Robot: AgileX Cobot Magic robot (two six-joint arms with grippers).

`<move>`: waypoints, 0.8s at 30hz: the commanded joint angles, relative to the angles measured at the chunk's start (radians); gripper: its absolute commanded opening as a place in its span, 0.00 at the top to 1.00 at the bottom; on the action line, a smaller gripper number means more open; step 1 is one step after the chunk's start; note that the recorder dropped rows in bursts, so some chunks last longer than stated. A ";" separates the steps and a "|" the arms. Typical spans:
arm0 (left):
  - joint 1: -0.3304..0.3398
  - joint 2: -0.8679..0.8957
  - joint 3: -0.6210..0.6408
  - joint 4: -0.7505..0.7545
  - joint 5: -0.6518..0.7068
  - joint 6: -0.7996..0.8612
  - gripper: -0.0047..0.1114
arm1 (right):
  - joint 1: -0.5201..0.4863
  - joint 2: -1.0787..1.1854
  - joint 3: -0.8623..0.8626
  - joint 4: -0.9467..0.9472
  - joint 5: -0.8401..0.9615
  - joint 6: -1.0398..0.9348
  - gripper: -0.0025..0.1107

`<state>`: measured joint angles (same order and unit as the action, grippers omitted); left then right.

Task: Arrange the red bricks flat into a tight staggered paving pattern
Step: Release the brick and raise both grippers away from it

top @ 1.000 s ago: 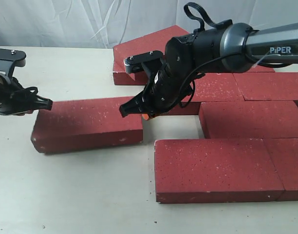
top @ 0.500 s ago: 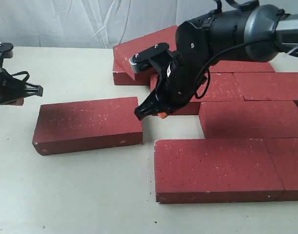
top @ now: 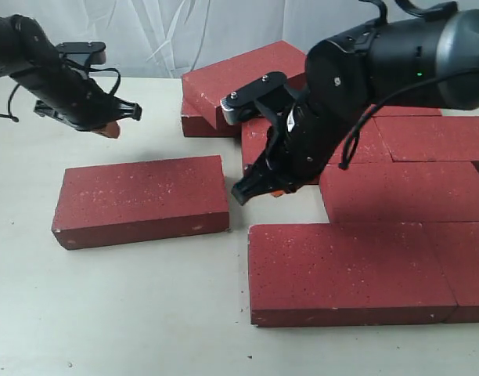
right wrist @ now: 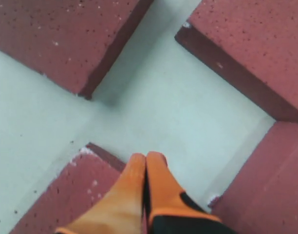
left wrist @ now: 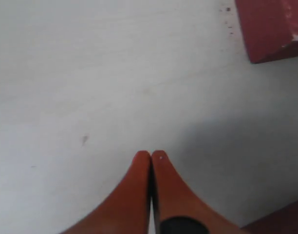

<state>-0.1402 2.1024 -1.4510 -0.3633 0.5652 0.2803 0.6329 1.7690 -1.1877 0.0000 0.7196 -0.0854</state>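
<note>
Right gripper, fingers pressed together and empty, hangs low over the bare gap among the bricks. Left gripper, likewise pressed together on nothing, hovers above the table beyond the loose brick. Nearest lie the front bricks, flat and end to end. The loose brick sits apart to their left. Behind are two more flat rows, and farthest a tilted brick leans on another.
</note>
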 commanded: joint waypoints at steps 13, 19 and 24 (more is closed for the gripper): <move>-0.151 0.056 -0.017 -0.086 -0.037 0.018 0.96 | -0.221 -0.261 0.310 -0.070 0.004 -0.036 0.99; -0.191 0.056 -0.017 -0.104 -0.019 0.018 0.96 | -0.297 -0.261 0.310 -0.064 -0.010 -0.038 0.99; -0.212 0.056 -0.017 -0.119 -0.004 0.018 0.96 | -0.342 -0.261 0.308 -0.076 -0.020 -0.038 0.99</move>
<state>-0.3394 2.1571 -1.4622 -0.4653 0.5503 0.2968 0.3131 1.5172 -0.8817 -0.0675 0.7114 -0.1158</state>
